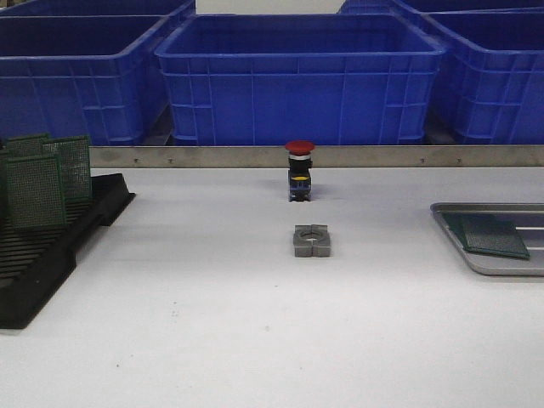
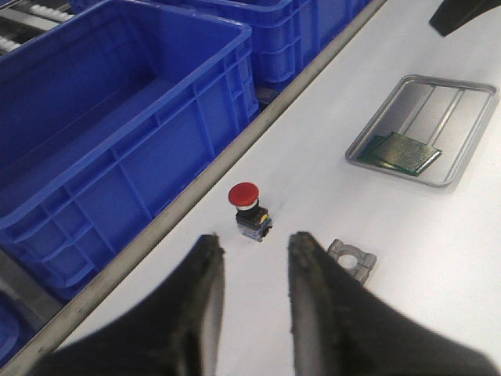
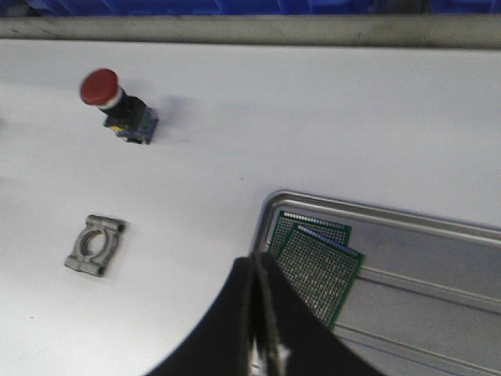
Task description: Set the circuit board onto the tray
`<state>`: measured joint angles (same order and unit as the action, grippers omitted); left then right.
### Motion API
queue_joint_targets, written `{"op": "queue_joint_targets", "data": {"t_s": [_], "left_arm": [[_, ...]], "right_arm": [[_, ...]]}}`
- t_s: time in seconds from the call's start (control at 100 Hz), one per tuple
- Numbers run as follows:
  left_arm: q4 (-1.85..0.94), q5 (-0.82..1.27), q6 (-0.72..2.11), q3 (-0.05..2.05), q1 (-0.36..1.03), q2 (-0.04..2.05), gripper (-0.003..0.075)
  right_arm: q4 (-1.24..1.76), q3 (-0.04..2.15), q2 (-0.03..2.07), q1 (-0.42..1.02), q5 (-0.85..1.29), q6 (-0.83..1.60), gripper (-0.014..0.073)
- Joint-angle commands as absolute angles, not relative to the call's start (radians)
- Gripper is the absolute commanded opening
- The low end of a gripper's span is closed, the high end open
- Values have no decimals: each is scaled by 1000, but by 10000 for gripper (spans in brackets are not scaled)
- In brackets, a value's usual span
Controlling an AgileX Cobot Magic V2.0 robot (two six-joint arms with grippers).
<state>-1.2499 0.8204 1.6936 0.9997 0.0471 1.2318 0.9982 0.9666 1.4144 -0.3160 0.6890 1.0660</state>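
Note:
The silver-grey tray (image 1: 491, 267) lies at the table's right edge. Two green circuit boards (image 3: 319, 262) rest overlapped on its ridged floor (image 3: 438, 270), also seen as boards (image 1: 486, 235) in the front view. More green boards (image 1: 49, 177) stand upright in the black slotted rack (image 1: 42, 272) at the left. My right gripper (image 3: 257, 263) is shut with nothing in it, hovering over the tray's rim beside the boards. My left gripper (image 2: 254, 244) is open and empty, high over the table short of the red button. The front view shows neither gripper.
A red-capped push button (image 1: 299, 170) stands mid-table, with a grey metal clamp block (image 1: 311, 240) in front of it. Big blue bins (image 1: 297, 81) line the back behind a metal rail (image 1: 382, 155). A dark shape (image 2: 466, 14) juts in beyond the tray (image 2: 438, 110).

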Motion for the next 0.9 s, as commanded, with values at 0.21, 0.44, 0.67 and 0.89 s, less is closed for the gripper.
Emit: {"op": "queue_joint_targets", "data": {"t_s": [0.21, 0.44, 0.67, 0.89], "left_arm": [[-1269, 597, 1489, 965, -18, 1083, -20], [-1456, 310, 1490, 777, -18, 921, -20], [-1497, 242, 1492, 601, -18, 747, -20], [-1541, 199, 1504, 442, -18, 547, -20]], "right_arm": [[1024, 865, 1082, -280, 585, 1076, -113], [1035, 692, 818, -209, 454, 1097, -113], [1053, 495, 544, -192, 378, 1112, -113], [1053, 335, 241, -192, 379, 1112, -113]]}}
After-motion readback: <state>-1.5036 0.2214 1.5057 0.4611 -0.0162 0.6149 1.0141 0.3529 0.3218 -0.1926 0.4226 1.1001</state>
